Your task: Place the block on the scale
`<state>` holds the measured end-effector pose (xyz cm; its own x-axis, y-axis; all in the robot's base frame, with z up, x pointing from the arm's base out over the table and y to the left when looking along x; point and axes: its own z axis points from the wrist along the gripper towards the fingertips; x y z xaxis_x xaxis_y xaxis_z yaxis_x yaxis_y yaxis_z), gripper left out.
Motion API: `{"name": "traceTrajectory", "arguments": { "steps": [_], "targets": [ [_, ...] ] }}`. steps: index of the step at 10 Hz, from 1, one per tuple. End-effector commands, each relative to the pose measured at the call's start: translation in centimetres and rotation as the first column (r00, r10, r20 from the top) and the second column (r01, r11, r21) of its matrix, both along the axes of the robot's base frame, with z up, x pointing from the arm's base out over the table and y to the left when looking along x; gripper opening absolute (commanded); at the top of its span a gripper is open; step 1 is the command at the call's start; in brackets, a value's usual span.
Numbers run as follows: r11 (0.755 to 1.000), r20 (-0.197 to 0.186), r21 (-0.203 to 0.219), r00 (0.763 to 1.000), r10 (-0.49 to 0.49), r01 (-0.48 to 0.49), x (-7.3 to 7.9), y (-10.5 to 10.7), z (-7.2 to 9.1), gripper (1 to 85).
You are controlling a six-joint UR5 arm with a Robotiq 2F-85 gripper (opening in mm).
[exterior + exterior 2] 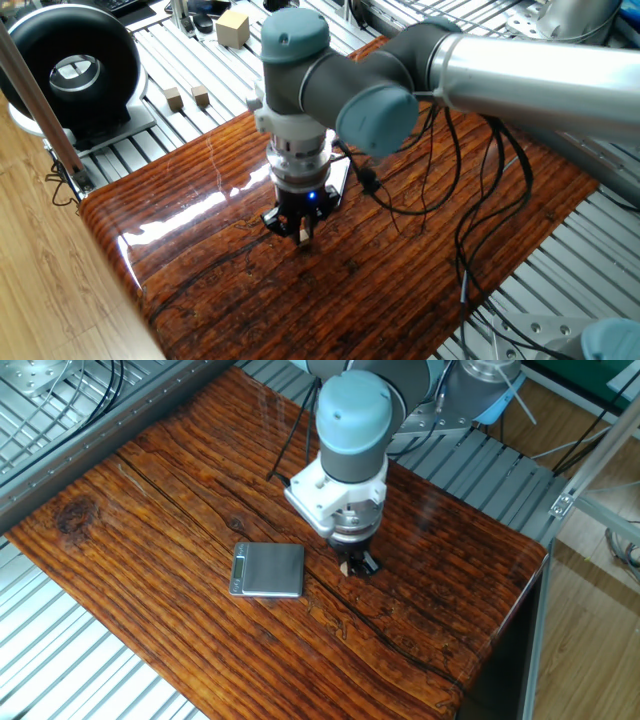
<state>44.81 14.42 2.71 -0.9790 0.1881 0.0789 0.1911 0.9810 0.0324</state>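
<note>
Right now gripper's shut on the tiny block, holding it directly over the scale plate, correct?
Not over it. The gripper holds the block beside the scale, above bare wooden table. The other fixed view shows the gap between them. The grasp itself is right.

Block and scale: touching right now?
Apart. The other fixed view shows the block between the end effector fingertips, with bare wooden table between it and the scale.
</note>
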Motion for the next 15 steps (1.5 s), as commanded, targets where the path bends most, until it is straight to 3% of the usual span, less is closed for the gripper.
{"name": "traceTrajectory", "arguments": {
  "steps": [1,3,5,6,9,10,12,13,15],
  "targets": [
    [0.993,0.029,0.042,0.994,0.108,-0.109,1.6,-1.7,2.8,21.3],
    [0.980,0.071,-0.007,0.978,0.197,-0.197,3.7,-3.9,3.9,21.0],
    [0.967,0.108,-0.041,0.961,0.253,-0.250,5.7,-4.5,4.4,20.7],
    [0.957,0.117,-0.086,0.951,0.286,-0.277,6.5,-5.6,4.0,20.0],
    [0.942,0.140,-0.127,0.934,0.328,-0.311,8.2,-6.6,2.8,18.7],
    [0.942,0.141,-0.124,0.934,0.329,-0.313,8.2,-6.5,2.9,18.3],
    [0.953,0.108,-0.057,0.947,0.302,-0.297,6.1,-4.0,4.4,19.0],
    [0.956,0.095,-0.021,0.951,0.293,-0.292,5.5,-3.2,4.4,20.0],
    [0.947,0.071,-0.015,0.945,0.320,-0.320,4.8,-3.2,4.4,18.3]
  ]
}}
